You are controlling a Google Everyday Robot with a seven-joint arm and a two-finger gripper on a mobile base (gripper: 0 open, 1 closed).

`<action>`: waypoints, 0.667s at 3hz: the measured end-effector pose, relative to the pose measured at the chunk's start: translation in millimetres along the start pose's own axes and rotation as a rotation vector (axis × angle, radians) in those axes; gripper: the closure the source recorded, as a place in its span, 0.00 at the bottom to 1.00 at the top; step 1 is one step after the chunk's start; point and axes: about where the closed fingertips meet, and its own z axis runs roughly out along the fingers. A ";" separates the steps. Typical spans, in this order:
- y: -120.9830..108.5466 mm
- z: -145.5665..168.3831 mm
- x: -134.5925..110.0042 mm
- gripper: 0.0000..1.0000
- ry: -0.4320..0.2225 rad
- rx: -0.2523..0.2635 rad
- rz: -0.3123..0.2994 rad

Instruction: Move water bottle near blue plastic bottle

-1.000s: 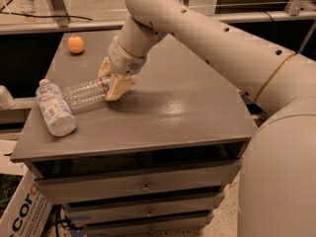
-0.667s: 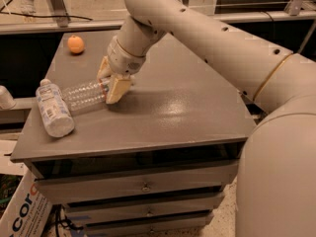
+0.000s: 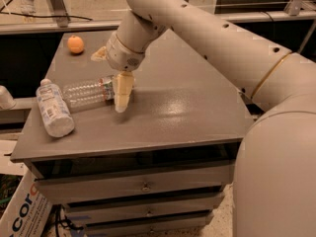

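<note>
Counter (image 3: 187, 107) has room, but your end effector (image 3: 111, 73), left of centre, is spread wide. The blue plastic bottle (image 3: 53, 110) lies at the left edge and the water bottle (image 3: 84, 94) just beside it, cap end against one finger. Clip it while backing off and either could roll off.

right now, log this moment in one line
tool: at label end of water bottle | water bottle: lying, base close to blue plastic bottle | orange: far corner
</note>
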 end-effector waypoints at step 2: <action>-5.0 -24.8 19.0 0.00 -0.127 0.043 0.090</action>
